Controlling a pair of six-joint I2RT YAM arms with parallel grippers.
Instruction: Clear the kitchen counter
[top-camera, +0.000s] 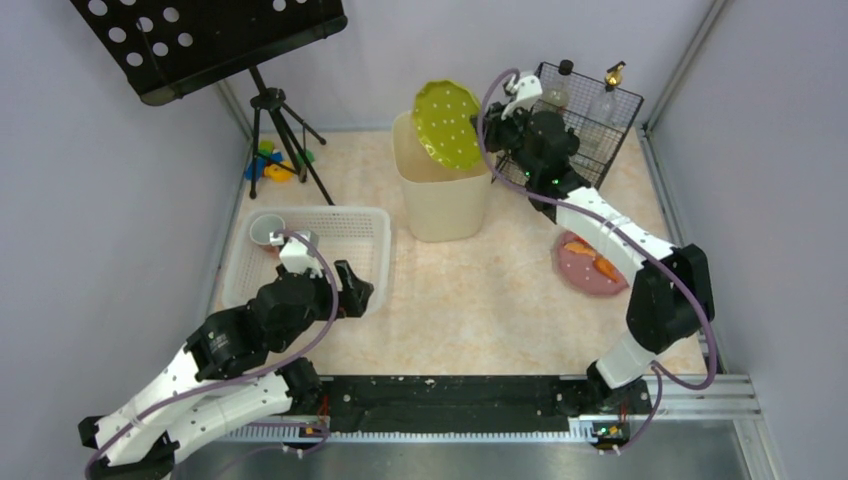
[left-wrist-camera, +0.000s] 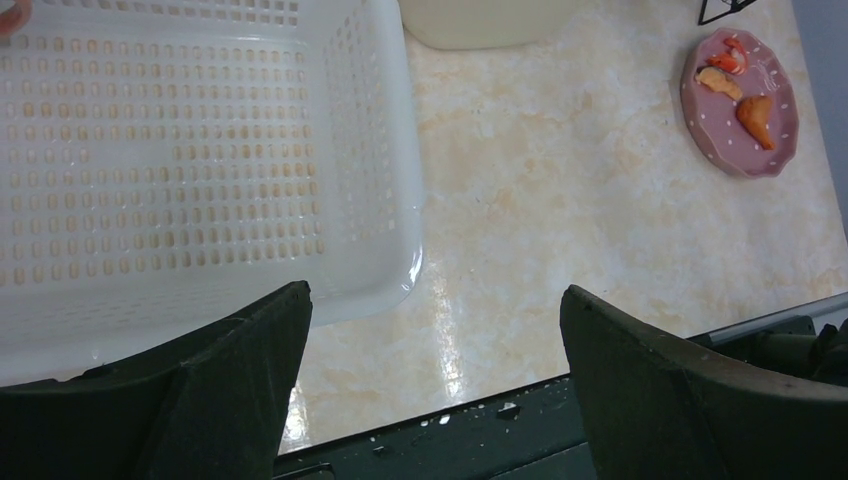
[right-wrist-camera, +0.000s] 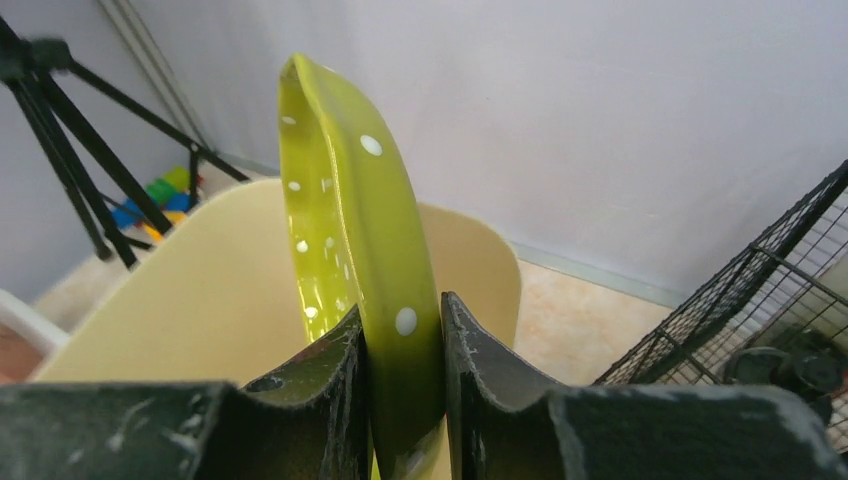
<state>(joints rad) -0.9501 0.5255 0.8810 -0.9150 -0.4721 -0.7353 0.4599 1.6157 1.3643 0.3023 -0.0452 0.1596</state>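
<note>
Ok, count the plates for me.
2. A green plate is gripped in the right tool above the beige bin; a pink plate lies at the right of the counter. The bin could hide more.

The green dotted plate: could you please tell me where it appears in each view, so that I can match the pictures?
Top external: the green dotted plate is upper centre, tilted over the cream bin.
Left wrist: not in it.
Right wrist: centre, edge-on between the right fingers.
Shared landmark: the cream bin, in all three views.
</note>
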